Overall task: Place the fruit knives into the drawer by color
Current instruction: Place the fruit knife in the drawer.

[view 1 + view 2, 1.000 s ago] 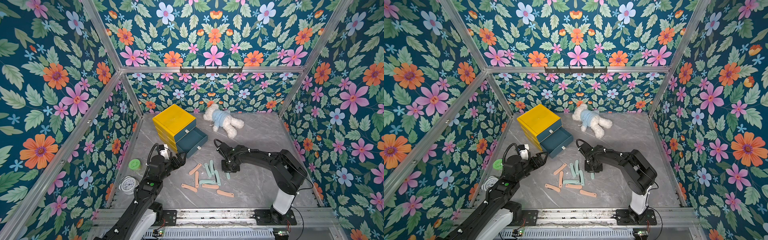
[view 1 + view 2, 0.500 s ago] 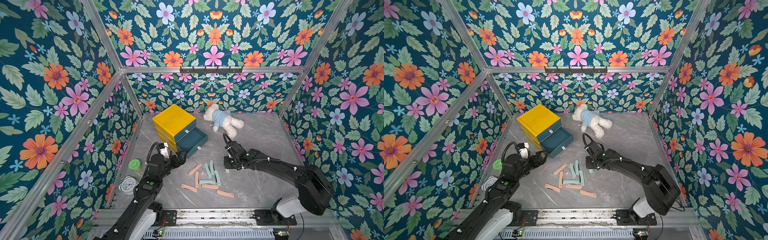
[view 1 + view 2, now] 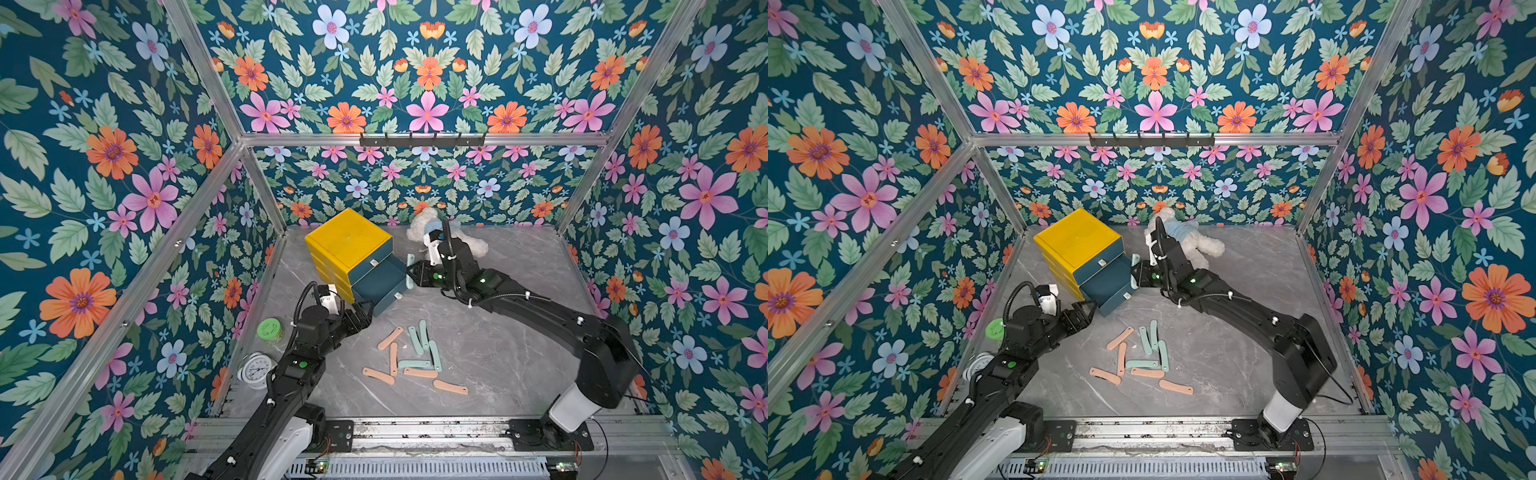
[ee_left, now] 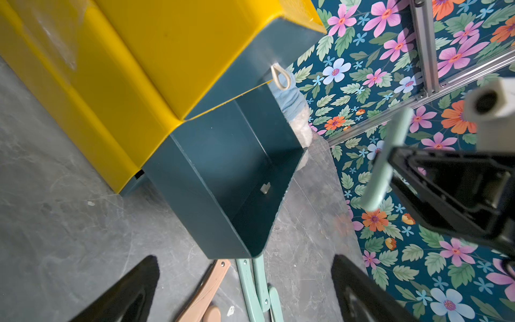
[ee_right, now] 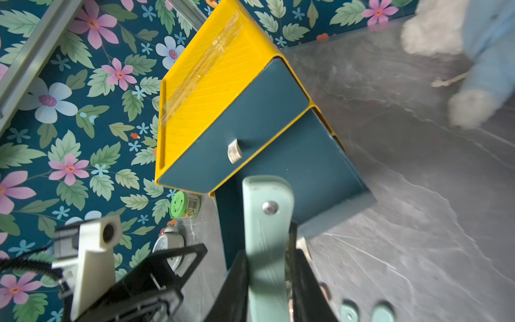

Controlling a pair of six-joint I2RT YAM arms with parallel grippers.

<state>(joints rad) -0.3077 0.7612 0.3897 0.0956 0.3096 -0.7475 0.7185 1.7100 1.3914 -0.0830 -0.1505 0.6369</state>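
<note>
- The grey worktop (image 3: 519,332) fills the floor of the flower-walled booth.
- The right arm (image 3: 540,307) reaches far across the worktop toward the box. The left arm (image 3: 291,374) reaches toward the box from the other side.
- The yellow box (image 3: 349,237) sits at the back, turned at a slant.
- A white teddy (image 3: 1200,245) in a blue top lies near the back wall, partly behind the right arm.
- One dark blue drawer (image 3: 380,286) of the box stands pulled out, with its top open.
- The right end effector (image 3: 411,272) is closed tight on a teal knife (image 3: 410,259). It holds the knife up in the air, on end, just beside the drawer's edge.
- The left end effector (image 3: 362,312) is spread wide and holds nothing. It sits by the drawer's front corner.
- A white clock (image 3: 257,369) and a green-lid jar (image 3: 269,330) stand by the left wall.
- The other knives lie flat in a loose bunch on the worktop, in front of the drawer and between the arms. I count five pink knives (image 3: 451,387) and four teal ones (image 3: 435,355), some touching.
</note>
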